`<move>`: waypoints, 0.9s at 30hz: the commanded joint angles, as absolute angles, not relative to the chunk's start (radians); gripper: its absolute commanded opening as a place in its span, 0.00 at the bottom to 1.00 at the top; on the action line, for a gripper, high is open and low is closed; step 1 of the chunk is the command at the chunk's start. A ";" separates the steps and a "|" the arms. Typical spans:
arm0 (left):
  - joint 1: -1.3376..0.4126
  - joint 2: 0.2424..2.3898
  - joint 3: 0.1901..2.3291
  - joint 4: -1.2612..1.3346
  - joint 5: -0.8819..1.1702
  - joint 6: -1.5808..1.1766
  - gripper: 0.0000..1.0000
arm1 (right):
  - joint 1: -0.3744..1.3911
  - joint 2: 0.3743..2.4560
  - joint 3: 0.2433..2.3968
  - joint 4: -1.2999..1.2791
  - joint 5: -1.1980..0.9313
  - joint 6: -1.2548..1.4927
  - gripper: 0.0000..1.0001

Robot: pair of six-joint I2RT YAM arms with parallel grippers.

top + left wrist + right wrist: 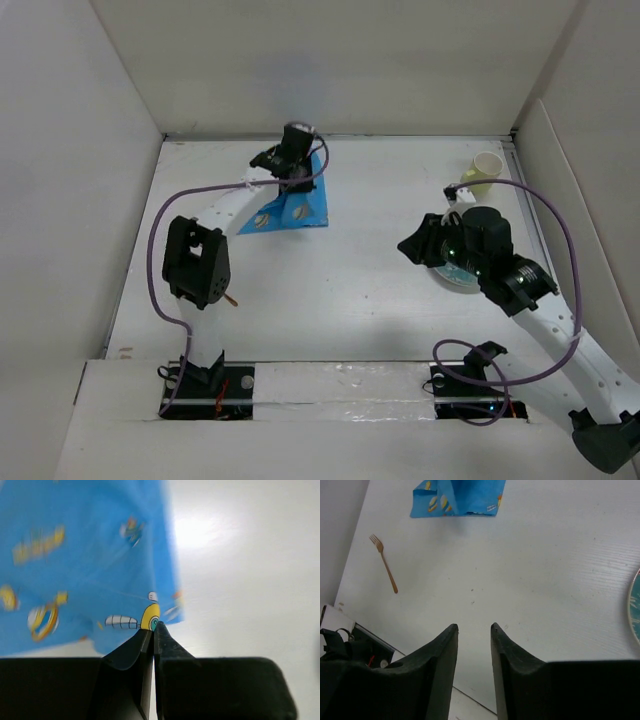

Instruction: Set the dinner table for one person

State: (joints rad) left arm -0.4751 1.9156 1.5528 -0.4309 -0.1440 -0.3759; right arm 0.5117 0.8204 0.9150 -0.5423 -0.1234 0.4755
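At far left-centre of the desk point(350, 310): blue cloth point(298, 208) printed with small cartoon figures, partly raised, lower edge resting on the white surface, upper part drawn up toward the left tool point(298, 180). Left wrist view: left tool point(153, 627) clenched, both tips pressed together on an edge of the blue cloth point(75, 555) beside a printed figure; fabric blurred. Right half of the desk: right tool point(412, 245) over bare surface just beside a plate point(458, 283) mostly hidden under the arm; pale cup point(486, 170) beyond, near the far right corner. Right wrist view: right tool point(473, 626) released, jaws apart, nothing between them. Near the left arm's base: fork point(385, 565), largely hidden under the elbow from above. Governing relation: cloth well apart from the right tool, across the desk toward the far left, already gripped by the left arm, plainly the nearer one; lower edge of the cloth running roughly left to right. Step in hand, by judgement: laying the cloth flat as a place mat. Plate, fork and cup well apart from it, not yet arranged. Probable requirement: lowering and drawing out the pinched edge without folding the fabric.
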 commanded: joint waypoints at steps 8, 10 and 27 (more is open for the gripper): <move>-0.391 1.629 2.064 -0.480 0.282 -0.425 0.00 | 0.517 0.936 0.983 -0.416 -0.052 0.482 0.67; -0.290 1.507 1.862 -0.354 0.331 -0.480 0.00 | 0.517 0.948 1.003 -0.423 -0.029 0.485 0.71; 0.207 1.362 0.997 0.169 0.673 -0.704 0.00 | 0.571 1.213 0.831 -0.295 -0.135 0.569 0.82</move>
State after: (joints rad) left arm 0.2134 1.3869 0.9810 -0.0021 0.5949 -0.6819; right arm 0.5415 1.1481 0.8616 -0.3660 -0.1223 0.5385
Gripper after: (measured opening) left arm 0.006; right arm 0.822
